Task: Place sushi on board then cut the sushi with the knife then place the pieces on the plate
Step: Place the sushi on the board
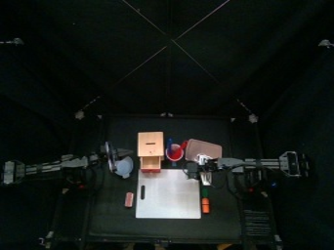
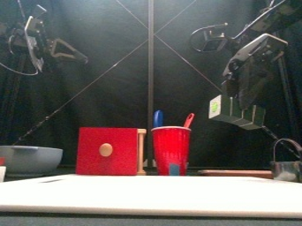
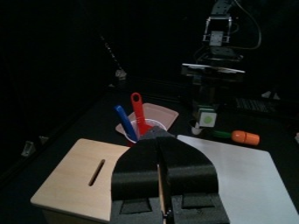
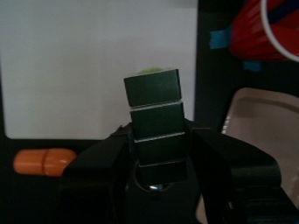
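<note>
Your right claw [image 2: 237, 104] is clamped on the toy sushi roll of dark green blocks [image 2: 236, 113] and holds it in the air at the right of the front view, clear above the table. The coming move turns on where the flat white cutting board [image 1: 170, 195] lies from that claw. In the top view the claw sits just off the board's upper right corner, so the board lies down and toward the lower left. In the right wrist view the board fills the upper left, and the roll's far end just overlaps its lower right edge. The roll's long axis runs nearly level across the front view, dipping a little to the right. From the wrist, the blocks line up from between the jaws toward the top of the frame, free end toward the board. I judge you should carry it further over the board before lowering, minding the small orange toy [image 1: 206, 205] at the board's right edge. The right arm is the nearer one. Your left claw [image 3: 158, 179], jaws closed together on nothing, hangs beside the pale wooden box with a red drawer front [image 1: 150, 148]. The red plastic cup [image 2: 171, 150] with the blue toy knife [image 2: 158, 117] and red toy knife [image 2: 188, 119] stands beyond the board, and the flat pink tray [image 4: 263, 115] lies near it.
</note>
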You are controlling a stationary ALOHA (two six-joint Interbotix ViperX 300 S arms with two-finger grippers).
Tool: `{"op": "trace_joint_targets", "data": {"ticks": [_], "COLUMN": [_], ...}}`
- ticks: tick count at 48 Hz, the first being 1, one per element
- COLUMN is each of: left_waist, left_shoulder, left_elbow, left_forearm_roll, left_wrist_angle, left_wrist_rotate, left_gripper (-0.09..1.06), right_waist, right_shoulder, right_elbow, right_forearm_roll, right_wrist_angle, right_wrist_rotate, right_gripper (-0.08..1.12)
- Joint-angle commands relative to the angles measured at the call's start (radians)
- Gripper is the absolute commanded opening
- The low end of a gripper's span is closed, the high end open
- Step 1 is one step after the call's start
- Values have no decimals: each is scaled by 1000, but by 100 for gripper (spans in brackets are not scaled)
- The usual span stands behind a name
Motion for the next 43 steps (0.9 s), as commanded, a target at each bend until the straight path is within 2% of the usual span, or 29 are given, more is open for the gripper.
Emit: {"op": "trace_joint_targets", "data": {"ticks": [1, 17, 24, 35, 38, 43], "left_waist": [5, 5, 15, 49, 64, 71], "left_shoulder": [3, 3, 5, 5, 6, 6], "left_elbow": [-25, -26, -44, -54, -54, -51], "left_forearm_roll": [5, 5, 5, 0, -9, -35], "left_wrist_angle": [-9, -11, -11, -11, -11, -11], "left_wrist_rotate": [2, 0, 2, -3, -8, -6], "left_gripper": [4, 4, 4, 4, 4, 4], "right_waist": [52, 127, 158, 209, 222, 252], "right_shoulder": [25, 204, 262, 367, 391, 434], "right_elbow": [-44, -147, -184, -253, -264, -284], "right_forearm_roll": [-5, 100, 120, 46, 12, -71], "right_wrist_angle": [-14, -78, -106, -129, -124, -94], "right_wrist_rotate": [126, 638, 876, 1249, 1358, 1586], "right_gripper": [65, 65, 65, 65, 65, 65]}}
